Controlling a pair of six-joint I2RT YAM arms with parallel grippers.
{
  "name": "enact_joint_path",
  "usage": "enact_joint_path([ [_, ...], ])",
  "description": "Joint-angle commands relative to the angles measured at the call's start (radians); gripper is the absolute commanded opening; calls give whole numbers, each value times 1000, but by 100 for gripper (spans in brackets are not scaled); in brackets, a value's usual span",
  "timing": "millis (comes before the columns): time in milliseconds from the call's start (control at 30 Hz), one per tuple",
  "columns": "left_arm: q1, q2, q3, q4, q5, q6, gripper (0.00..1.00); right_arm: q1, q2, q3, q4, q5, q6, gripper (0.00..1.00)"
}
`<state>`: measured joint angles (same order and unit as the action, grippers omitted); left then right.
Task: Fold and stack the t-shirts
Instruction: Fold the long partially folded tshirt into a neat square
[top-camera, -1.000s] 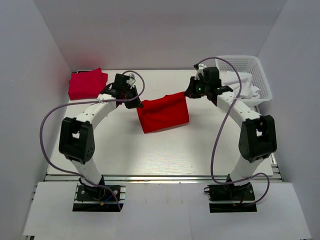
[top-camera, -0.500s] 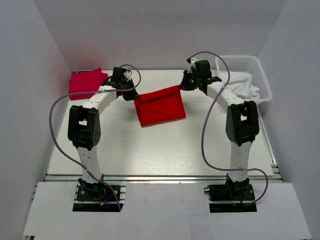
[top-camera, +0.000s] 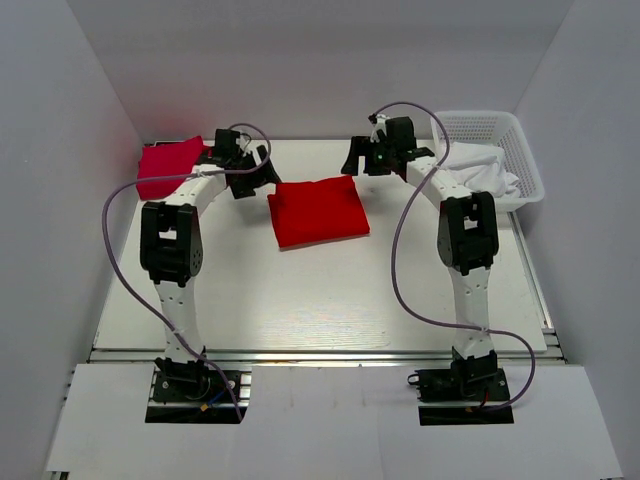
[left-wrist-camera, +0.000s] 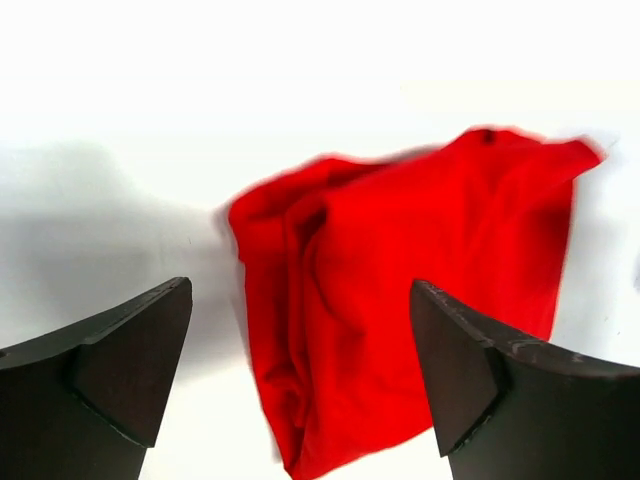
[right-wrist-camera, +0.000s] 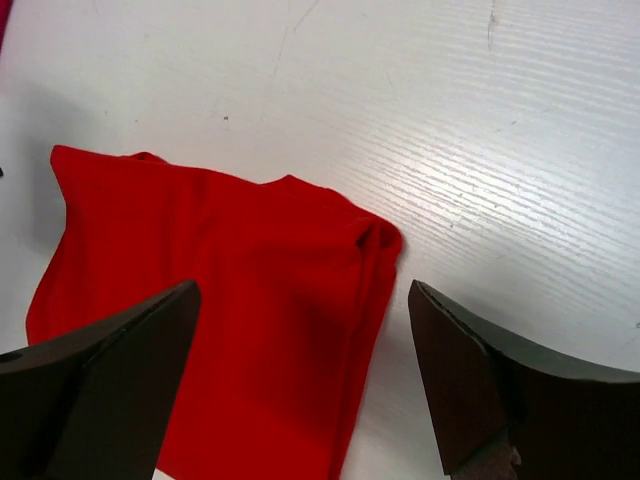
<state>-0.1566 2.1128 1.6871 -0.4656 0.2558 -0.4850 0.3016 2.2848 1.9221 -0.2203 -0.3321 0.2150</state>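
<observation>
The flat white table (top-camera: 300, 300) fills the booth floor, its surface bare and finely grained. Both white-and-black arms reach from the near edge towards the back of it, the left arm (top-camera: 165, 250) bending in from the left and the right arm (top-camera: 465, 240) from the right, each trailing a purple cable.

At the back right stands a white plastic lattice basket (top-camera: 523, 160) with rumpled white cloth (top-camera: 485, 165) heaped in it.

The bright red cotton t-shirt (top-camera: 318, 212) lies on the table at back centre, between the two wrists. It is folded into a rough rectangle, a little skewed, with no print. Seen from the left wrist, one side (left-wrist-camera: 275, 330) is bunched into thick soft folds while the rest lies smooth. From the right wrist, the cloth (right-wrist-camera: 220, 310) looks flat apart from a small pucker at one corner.

The pinkish crimson t-shirt (top-camera: 165, 165) sits in the far left corner near the wall, a folded bundle well apart from the red one and partly hidden behind the left wrist.

The left gripper (top-camera: 255, 178) is just beside the red shirt's back left corner. Its dark fingers (left-wrist-camera: 130, 370) are spread wide with nothing between them. The right gripper (top-camera: 352, 158) is just behind the back right corner, its fingers (right-wrist-camera: 110, 380) likewise parted and holding nothing.
</observation>
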Motion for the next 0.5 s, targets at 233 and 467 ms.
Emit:
enact_joint_path([
  [233, -20, -168, -122, 173, 189, 121, 100, -2, -260, -254, 108, -125, -5, 90],
  [467, -49, -85, -75, 96, 69, 155, 96, -5, -304, -353, 118, -134, -5, 90],
])
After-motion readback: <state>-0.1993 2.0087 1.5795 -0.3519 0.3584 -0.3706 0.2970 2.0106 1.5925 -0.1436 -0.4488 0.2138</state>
